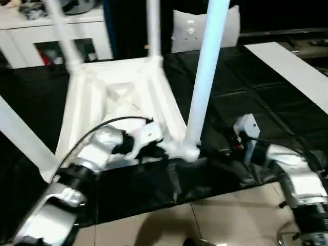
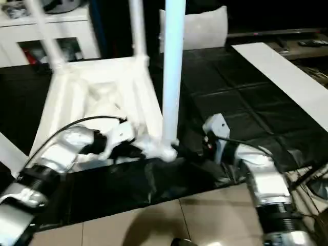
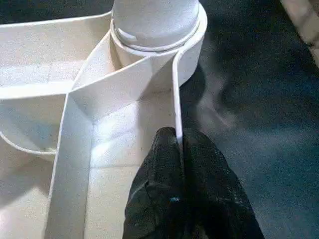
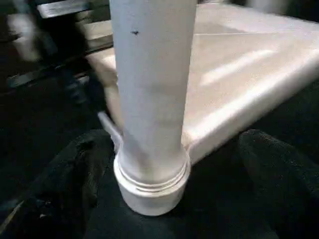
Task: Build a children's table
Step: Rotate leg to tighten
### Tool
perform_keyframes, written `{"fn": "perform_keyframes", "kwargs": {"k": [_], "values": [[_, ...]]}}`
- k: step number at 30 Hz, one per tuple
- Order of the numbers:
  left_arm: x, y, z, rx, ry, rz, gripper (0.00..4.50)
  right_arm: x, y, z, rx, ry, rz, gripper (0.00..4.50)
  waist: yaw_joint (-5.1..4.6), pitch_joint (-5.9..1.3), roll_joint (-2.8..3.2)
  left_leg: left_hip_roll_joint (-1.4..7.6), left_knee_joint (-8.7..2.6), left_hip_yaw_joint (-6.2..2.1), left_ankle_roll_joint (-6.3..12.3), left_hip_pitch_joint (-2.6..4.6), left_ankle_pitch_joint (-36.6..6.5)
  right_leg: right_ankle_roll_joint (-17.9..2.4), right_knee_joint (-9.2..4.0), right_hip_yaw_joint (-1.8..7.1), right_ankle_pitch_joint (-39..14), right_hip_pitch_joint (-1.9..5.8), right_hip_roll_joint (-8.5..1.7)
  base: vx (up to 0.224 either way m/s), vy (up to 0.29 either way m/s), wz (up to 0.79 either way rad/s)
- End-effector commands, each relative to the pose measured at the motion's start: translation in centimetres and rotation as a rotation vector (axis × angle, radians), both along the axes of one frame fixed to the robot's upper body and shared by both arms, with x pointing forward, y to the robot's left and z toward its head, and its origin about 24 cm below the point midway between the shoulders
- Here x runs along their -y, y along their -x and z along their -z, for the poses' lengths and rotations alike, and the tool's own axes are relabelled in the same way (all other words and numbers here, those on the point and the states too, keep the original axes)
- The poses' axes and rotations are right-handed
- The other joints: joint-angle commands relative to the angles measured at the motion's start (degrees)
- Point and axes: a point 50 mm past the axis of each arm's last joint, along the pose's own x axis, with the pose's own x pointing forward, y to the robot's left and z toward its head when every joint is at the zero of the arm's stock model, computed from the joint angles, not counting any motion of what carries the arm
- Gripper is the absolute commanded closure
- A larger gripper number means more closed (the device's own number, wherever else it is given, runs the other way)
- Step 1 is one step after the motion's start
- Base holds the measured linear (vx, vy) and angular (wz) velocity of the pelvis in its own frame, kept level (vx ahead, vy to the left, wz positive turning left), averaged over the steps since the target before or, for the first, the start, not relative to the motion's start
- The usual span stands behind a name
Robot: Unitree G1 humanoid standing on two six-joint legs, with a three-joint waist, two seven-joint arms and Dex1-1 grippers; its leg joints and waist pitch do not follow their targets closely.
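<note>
Lower centre: left gripper (image 3: 179,149) pinches the top (image 1: 123,97) rim beside the near leg (image 1: 205,77). Right gripper (image 4: 164,199), spread, flanks that leg's base. Upper left: two legs seated. Risk: leg tips if part-seated.

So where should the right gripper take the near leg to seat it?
Low on the near leg, just above its ringed foot in the corner socket. Come level from the robot's side, one finger on each flank: the round shaft stands upright and bare there.
</note>
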Motion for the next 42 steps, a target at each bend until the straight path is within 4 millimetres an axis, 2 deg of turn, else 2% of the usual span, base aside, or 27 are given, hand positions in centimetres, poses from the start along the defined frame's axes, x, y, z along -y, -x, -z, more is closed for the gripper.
{"fn": "perform_keyframes", "kwargs": {"k": [1, 2, 3, 4, 6, 7, 8, 10, 16, 23, 29, 33, 34, 36, 37, 40, 41, 42], "values": [[1.1, 1.0, -0.1, 0.001, -0.043, 0.166, 4.5, -0.4, 0.1, -0.2, -0.023, 0.008, -0.089, 0.29, -0.17, -4.82, -0.71, 2.28, -4.32, 0.5, 7.22, -0.9, 0.27, -0.28, -5.23, 3.01, -28.3, 4.96, -3.71, 0.0, 0.0, 0.0], [1.1, 1.3, -0.1, -0.005, -0.051, 0.196, 4.5, -0.5, 0.0, -0.1, -0.041, 0.015, -0.116, 0.37, -0.04, -5.0, -0.87, 2.58, -4.39, 0.36, 7.1, -0.92, 0.95, -1.01, -4.9, 3.15, -26.95, 5.1, -3.97, 0.0, 0.0, 0.0], [1.1, 1.3, -0.1, -0.005, -0.051, 0.197, 4.5, -0.5, 0.0, -0.1, -0.041, 0.015, -0.116, 0.37, 0.02, -5.04, -0.76, 2.64, -4.38, 0.35, 7.3, -0.97, 1.7, -1.49, -4.7, 3.29, -25.87, 5.1, -4.0, 0.0, 0.0, 0.0], [1.2, 1.4, -0.1, -0.006, -0.056, 0.21, 4.5, -0.5, 0.0, -0.1, -0.055, 0.018, -0.138, 0.42, 0.17, -5.1, -0.95, 2.9, -4.36, 0.34, 7.49, -0.83, 3.05, -2.49, -4.39, 3.52, -23.96, 4.9, -4.06, 0.0, 0.0, 0.0], [1.2, 1.5, -0.1, -0.002, -0.063, 0.23, 4.5, -0.7, 0.0, 0.0, -0.075, 0.023, -0.178, 0.55, 0.64, -5.23, -0.68, 3.06, -4.26, 0.34, 7.93, -0.78, 4.94, -4.28, -3.82, 3.79, -21.08, 4.87, -4.22, 0.0, 0.0, 0.0], [1.2, 1.5, -0.1, -0.001, -0.064, 0.232, 4.5, -0.7, 0.0, 0.0, -0.08, 0.026, -0.189, 0.69, 0.72, -5.33, -1.13, 3.12, -4.27, 0.32, 8.28, -0.89, 5.71, -5.13, -3.37, 3.87, -19.76, 5.03, -4.29, 0.0, 0.0, 0.0], [1.2, 1.6, -0.2, 0.001, -0.067, 0.241, 4.5, -1.0, 0.1, 0.1, -0.096, 0.036, -0.224, 0.76, 0.86, -5.37, -1.15, 3.07, -4.18, 0.39, 8.52, -1.0, 6.28, -5.51, -3.24, 3.93, -18.93, 5.11, -4.35, 0.0, 0.0, 0.0], [1.2, 1.6, -0.2, 0.002, -0.067, 0.248, 4.5, -1.1, 0.1, 0.2, -0.11, 0.044, -0.25, 0.94, 1.0, -5.3, -1.25, 3.06, -4.21, 0.43, 8.56, -1.03, 6.34, -5.36, -3.3, 3.9, -19.43, 5.14, -4.38, 0.0, 0.0, 0.0], [1.2, 1.7, -0.4, 0.004, -0.063, 0.259, 4.5, -1.7, -0.1, 0.4, -0.121, 0.042, -0.278, 1.39, 0.99, -5.4, -1.35, 2.95, -4.29, 0.46, 7.05, -1.16, 5.3, -4.24, -3.53, 3.81, -21.39, 5.35, -4.39, 0.0, 0.0, 0.0], [1.1, 1.8, -0.3, -0.001, -0.067, 0.267, 4.5, -2.0, -0.1, 0.5, -0.155, 0.031, -0.308, 1.99, 1.0, -5.43, -1.21, 3.12, -4.2, 0.45, 7.38, -1.12, 6.55, -5.13, -3.22, 3.89, -19.33, 5.26, -4.34, 0.0, 0.0, 0.0], [1.1, 1.8, -0.4, -0.005, -0.068, 0.269, 4.5, -2.2, -0.1, 0.5, -0.166, 0.012, -0.318, 2.49, 1.04, -5.42, -1.26, 2.97, -4.24, 0.54, 6.89, -1.16, 5.89, -4.55, -3.43, 3.84, -20.58, 5.34, -4.31, 0.0, 0.0, 0.0], [1.2, 1.7, -0.5, -0.016, -0.052, 0.241, 4.5, -2.5, 0.0, 0.4, -0.173, -0.012, -0.319, 2.58, 0.99, -5.46, -1.21, 3.07, -4.24, 0.5, 6.78, -1.12, 6.12, -4.69, -3.34, 3.83, -20.0, 5.32, -4.26, 0.0, 0.0, 0.0], [1.4, 1.2, -0.7, -0.032, -0.016, 0.154, 4.5, -3.2, 0.3, 0.4, -0.183, -0.066, -0.291, 2.59, 0.97, -5.44, -0.94, 3.09, -4.23, 0.49, 6.66, -1.16, 6.06, -4.87, -3.36, 3.82, -19.85, 5.35, -4.28, 0.0, 0.0, 0.0], [1.5, 1.0, -0.9, -0.034, 0.001, 0.114, 4.5, -3.6, 0.4, 0.4, -0.19, -0.081, -0.269, 2.59, 0.95, -5.43, -1.14, 3.16, -4.27, 0.42, 6.34, -1.21, 6.5, -5.02, -3.21, 3.87, -19.34, 5.43, -4.29, 0.0, 0.0, 0.0], [1.7, 0.5, -1.1, -0.038, 0.017, 0.031, 4.5, -4.6, 0.5, 0.9, -0.205, -0.082, -0.206, 2.59, 1.03, -5.33, -0.91, 2.89, -4.28, 0.49, 5.98, -1.21, 5.6, -4.47, -3.62, 3.73, -20.8, 5.43, -4.32, 0.0, 0.0, 0.0], [1.9, 0.3, -1.2, -0.04, 0.033, -0.015, 4.5, -5.3, 0.6, 1.3, -0.204, -0.072, -0.167, 2.59, 0.53, -5.0, -1.19, 2.26, -4.42, 0.82, 3.96, -1.17, 1.82, -1.22, -4.91, 3.15, -27.33, 5.44, -4.04, 0.0, 0.0, 0.0], [2.4, 0.2, -1.3, -0.041, 0.061, -0.066, 4.5, -6.0, 0.3, 1.7, -0.196, -0.07, -0.091, 2.59, 0.15, -4.84, -1.13, 2.01, -4.36, 0.93, 3.35, -1.2, -0.01, 0.44, -5.49, 2.83, -29.95, 5.34, -3.86, 0.0, 0.0, 0.0], [3.2, -0.1, -1.5, -0.046, 0.108, -0.145, 4.5, -7.2, -0.3, 2.2, -0.173, -0.069, 0.027, 2.59, -0.07, -4.7, -1.04, 1.93, -4.34, 0.92, 2.88, -1.16, -0.92, 1.1, -5.78, 2.5, -31.3, 5.22, -3.84, 0.0, 0.0, 0.0]]}}
